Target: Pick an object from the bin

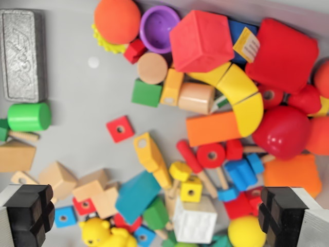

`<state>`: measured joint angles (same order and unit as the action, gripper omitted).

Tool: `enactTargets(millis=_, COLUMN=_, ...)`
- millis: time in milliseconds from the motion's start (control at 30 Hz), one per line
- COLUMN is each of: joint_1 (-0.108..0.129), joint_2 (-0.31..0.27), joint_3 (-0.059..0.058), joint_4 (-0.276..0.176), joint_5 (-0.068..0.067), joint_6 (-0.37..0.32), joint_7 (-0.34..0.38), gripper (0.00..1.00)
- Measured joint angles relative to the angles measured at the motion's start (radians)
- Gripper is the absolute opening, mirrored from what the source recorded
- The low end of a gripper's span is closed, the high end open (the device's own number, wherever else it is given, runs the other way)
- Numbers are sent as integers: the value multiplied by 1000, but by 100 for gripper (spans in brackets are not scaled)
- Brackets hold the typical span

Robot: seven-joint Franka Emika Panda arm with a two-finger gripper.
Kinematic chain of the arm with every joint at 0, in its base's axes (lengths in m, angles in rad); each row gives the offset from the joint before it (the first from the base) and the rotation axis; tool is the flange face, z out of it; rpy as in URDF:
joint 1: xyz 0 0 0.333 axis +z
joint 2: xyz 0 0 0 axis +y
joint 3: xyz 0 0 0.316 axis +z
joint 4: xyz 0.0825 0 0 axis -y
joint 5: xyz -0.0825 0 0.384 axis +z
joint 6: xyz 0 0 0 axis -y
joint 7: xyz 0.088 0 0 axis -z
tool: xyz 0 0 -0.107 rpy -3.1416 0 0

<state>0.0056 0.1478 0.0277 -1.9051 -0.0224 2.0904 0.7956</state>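
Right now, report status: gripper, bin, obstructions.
Gripper open, holding nothing. Toys piled between the fingers, white cube and teal block nearest. Nothing picked yet; crowded.

The wrist view looked straight down into the grey bin [92,103], crowded with bright toys. The gripper [154,216] hung with its jaws spread wide, one black fingertip [31,211] at the lower left corner and the other at the lower right, nothing between them in contact. Below the gap lay a teal block [136,195], a white cube [194,221] and a small yellow bored cube [190,189]. A large red cube [201,41] sat near the top, beside a purple cup [159,28] and an orange ball [117,20]. A green cylinder [29,117] lay at the left, under what seemed a grey embossed block [23,55].
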Motion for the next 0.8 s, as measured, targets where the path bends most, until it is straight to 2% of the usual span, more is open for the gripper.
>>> enactTargets(millis=500, joint_1=0, joint_2=0, joint_3=0, joint_4=-2, joint_5=0, joint_6=0, joint_7=0, gripper=100)
enactTargets(millis=800, joint_1=0, joint_2=-1, joint_3=0, joint_4=-26, joint_5=0, joint_6=19, joint_7=-21, gripper=100)
